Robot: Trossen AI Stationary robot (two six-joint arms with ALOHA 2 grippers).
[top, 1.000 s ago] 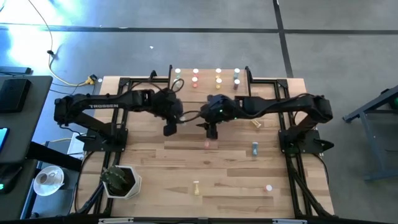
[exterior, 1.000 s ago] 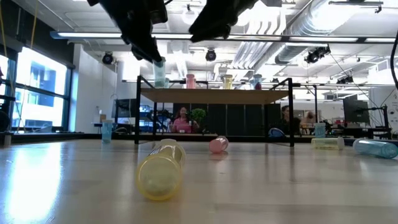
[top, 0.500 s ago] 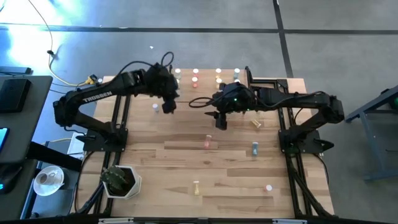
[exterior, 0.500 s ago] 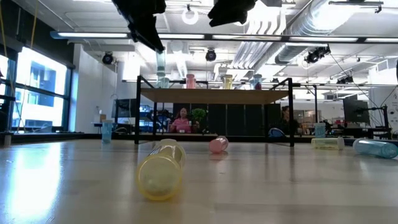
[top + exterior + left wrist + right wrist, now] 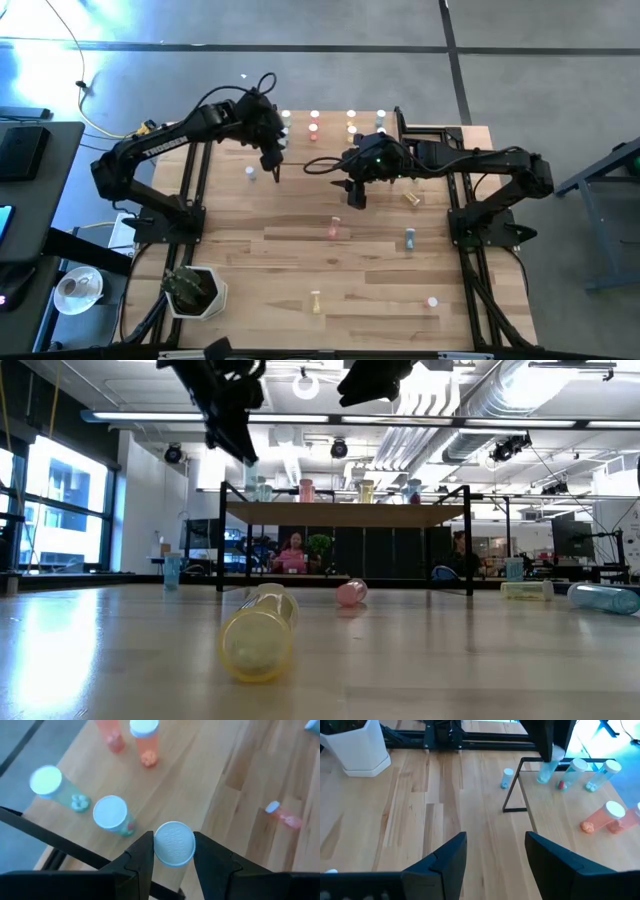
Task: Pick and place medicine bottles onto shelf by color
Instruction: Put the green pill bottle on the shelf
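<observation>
Since the earlier frames, the left gripper (image 5: 272,160) had carried its green bottle (image 5: 174,843) from above the open tabletop toward the shelf's (image 5: 330,140) left end, and the right arm had drawn back from table centre; the left gripper's fingers (image 5: 142,855) were clamped on the green bottle, cap facing the wrist camera, held above the shelf's near-left corner; from that gripper, two green bottles (image 5: 111,813) stood upright on the shelf at about 10 o'clock in the wrist view, with two pink-red bottles (image 5: 145,740) at about 12 o'clock; in the high view, one small bottle (image 5: 250,173) stood on the table (image 5: 300,270) at 8 o'clock from the left gripper, just off the shelf's left leg.

At table centre, the right gripper (image 5: 355,195) hovered above the wood with its fingers (image 5: 445,855) apart and nothing between them; a pink-red bottle (image 5: 333,231) lay at 7 o'clock from it; a yellow bottle (image 5: 316,299) lay near the front edge at 6 o'clock from centre.

To the right, a yellow-orange bottle (image 5: 411,199) lay at 3 o'clock from the right gripper; a blue bottle (image 5: 409,239) lay at 4 o'clock; a pink-capped bottle (image 5: 432,301) sat near the front-right corner.
</observation>
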